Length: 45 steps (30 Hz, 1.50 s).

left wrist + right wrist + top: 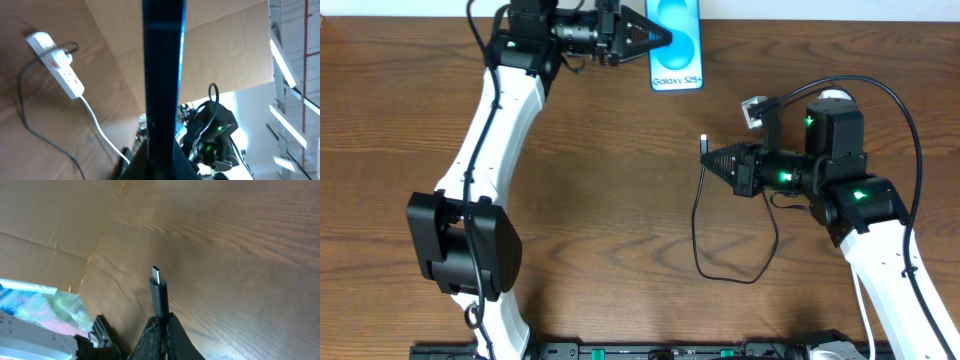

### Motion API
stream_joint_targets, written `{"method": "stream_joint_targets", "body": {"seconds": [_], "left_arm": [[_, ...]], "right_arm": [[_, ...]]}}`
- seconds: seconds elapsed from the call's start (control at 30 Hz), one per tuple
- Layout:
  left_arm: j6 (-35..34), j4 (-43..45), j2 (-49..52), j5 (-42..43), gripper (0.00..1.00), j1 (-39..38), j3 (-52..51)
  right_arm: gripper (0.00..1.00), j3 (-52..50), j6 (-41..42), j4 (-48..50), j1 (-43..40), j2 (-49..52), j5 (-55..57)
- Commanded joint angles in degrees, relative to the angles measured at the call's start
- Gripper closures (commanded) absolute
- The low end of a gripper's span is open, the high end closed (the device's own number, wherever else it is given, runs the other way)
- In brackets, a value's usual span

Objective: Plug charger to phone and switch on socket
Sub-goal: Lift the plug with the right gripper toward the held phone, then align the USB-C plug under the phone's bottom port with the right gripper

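The phone, its blue screen reading Galaxy S25+, is at the table's far edge with my left gripper shut on its left side. In the left wrist view the phone shows edge-on as a dark upright bar rising from between the fingers. My right gripper is shut on the charger, whose black plug tip sticks out beyond the fingertips, pointing toward the table's far edge over the bare wood below and right of the phone. The socket, a white strip with red switches, lies at the right and is mostly hidden under the right arm in the overhead view.
The charger's black cable loops loosely across the wood below the right gripper. A white cord runs from the socket toward the table's front. A white plug with a black cable sits in the socket. Brown cardboard stands beyond the table.
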Motion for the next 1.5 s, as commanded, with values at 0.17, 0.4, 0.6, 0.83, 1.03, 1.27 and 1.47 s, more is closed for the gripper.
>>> {"method": "stream_joint_targets", "body": {"seconds": [0.17,0.4,0.6,0.83,1.03,1.27,1.47], "left_arm": [[-1.81,1.51,-1.7,2.32,0.92,-1.03,0.81],[-1.81,1.49,-1.7,2.43,0.93,-1.66,0.81],[-1.79,1.51,-1.7,2.56,0.93,-2.38,0.81],[-1.79,1.49,-1.7,4.17,0.92,-2.64,0.81],[-1.79,1.51,-1.7,4.87,0.93,-2.91,0.81],[-1.55,1.51,-1.7,4.87,0.92,-2.91,0.81],[-1.55,1.51,-1.7,4.85,0.93,-2.89,0.81]], "right_arm": [[0.99,0.46,5.18,8.26,1.84,-0.31,-7.19],[0.99,0.46,10.36,10.73,2.49,-0.31,-6.91],[0.99,0.46,14.36,16.2,2.73,-0.31,-5.4],[0.99,0.46,17.0,16.41,2.73,0.31,-1.92],[0.99,0.46,18.91,17.22,2.75,0.46,-0.94],[0.99,0.46,21.2,17.64,3.41,0.59,-1.03],[0.99,0.46,21.68,18.91,4.92,0.68,-1.09]]}}
